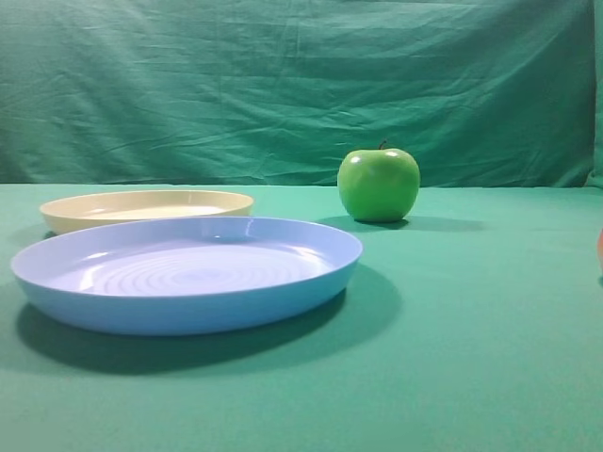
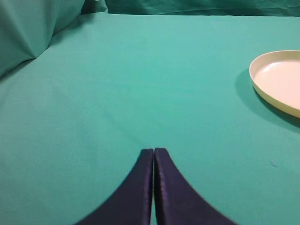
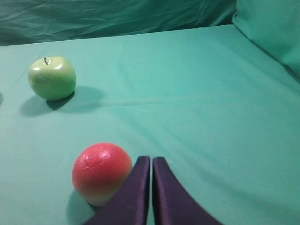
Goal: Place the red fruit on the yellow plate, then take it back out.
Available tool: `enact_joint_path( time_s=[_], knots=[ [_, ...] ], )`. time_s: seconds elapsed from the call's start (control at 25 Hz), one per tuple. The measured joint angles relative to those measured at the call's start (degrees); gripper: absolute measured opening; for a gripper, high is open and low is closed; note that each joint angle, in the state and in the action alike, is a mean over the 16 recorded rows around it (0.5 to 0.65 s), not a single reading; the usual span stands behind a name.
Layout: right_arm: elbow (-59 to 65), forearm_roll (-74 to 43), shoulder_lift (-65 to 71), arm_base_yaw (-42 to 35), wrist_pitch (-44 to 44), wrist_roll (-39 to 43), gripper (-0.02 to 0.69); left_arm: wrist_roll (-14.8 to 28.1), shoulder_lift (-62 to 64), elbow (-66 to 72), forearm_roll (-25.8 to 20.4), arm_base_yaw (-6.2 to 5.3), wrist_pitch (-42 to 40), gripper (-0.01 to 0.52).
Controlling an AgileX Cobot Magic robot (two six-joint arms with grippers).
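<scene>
The red fruit (image 3: 101, 172) lies on the green cloth just left of my right gripper (image 3: 151, 159), which is shut with nothing between its fingers. In the exterior high view only a red sliver of the red fruit (image 1: 599, 247) shows at the right edge. The yellow plate (image 1: 146, 207) sits at the back left, empty, and shows again as the yellow plate (image 2: 280, 80) at the right of the left wrist view. My left gripper (image 2: 153, 150) is shut and empty over bare cloth, well left of that plate. Neither gripper shows in the exterior high view.
A large light blue plate (image 1: 188, 272) stands in front of the yellow one. A shiny green apple (image 1: 379, 184) sits at the back middle, seen as the green apple (image 3: 52, 78) far left of my right gripper. Draped green cloth closes the back.
</scene>
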Motion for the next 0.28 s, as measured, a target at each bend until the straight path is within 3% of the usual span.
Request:
enact_joint_path(
  time_s=[0.28],
  knots=[
    [0.0, 0.0, 0.0, 0.0, 0.04, -0.04, 0.0, 0.0, 0.0, 0.0, 0.0, 0.0, 0.0, 0.0]
  ],
)
